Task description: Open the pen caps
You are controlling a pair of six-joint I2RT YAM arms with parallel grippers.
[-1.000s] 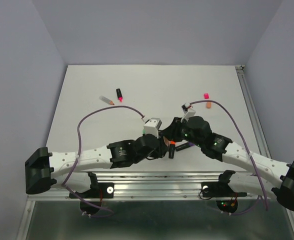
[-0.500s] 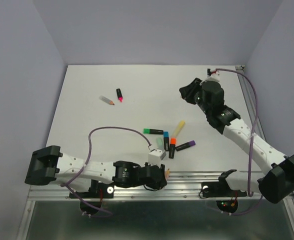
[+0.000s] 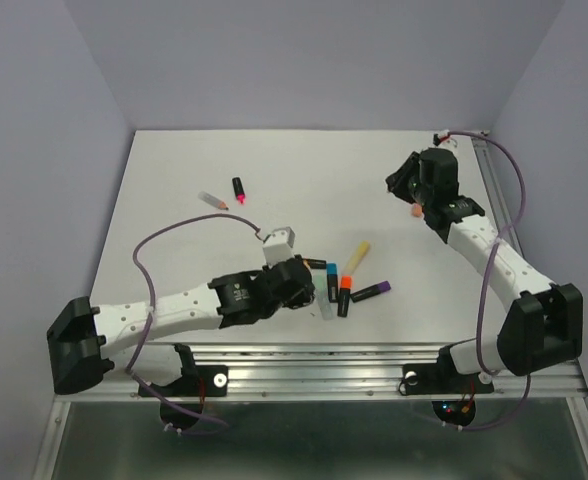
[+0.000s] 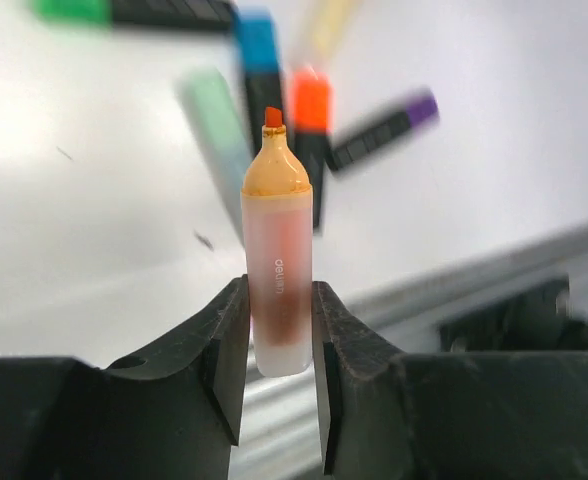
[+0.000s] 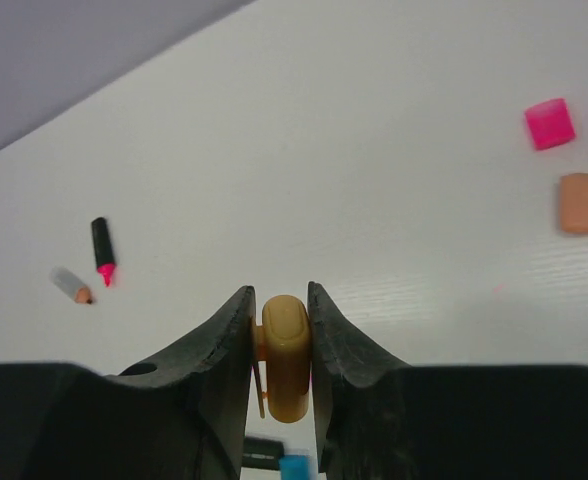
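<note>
Within right pincer (image 5: 280,300), one orange cap (image 5: 286,360); left pincer (image 4: 279,292) grips one uncapped highlighter (image 4: 277,250); two loose: pink cap (image 5: 549,124), peach cap (image 5: 579,203).

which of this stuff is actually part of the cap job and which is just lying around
Job in hand: held cap in right gripper; uncapped highlighter in left gripper; cluster of capped pens.
Lying about, already separated: pink cap, peach cap, pink-tipped barrel, pale barrel.
</note>
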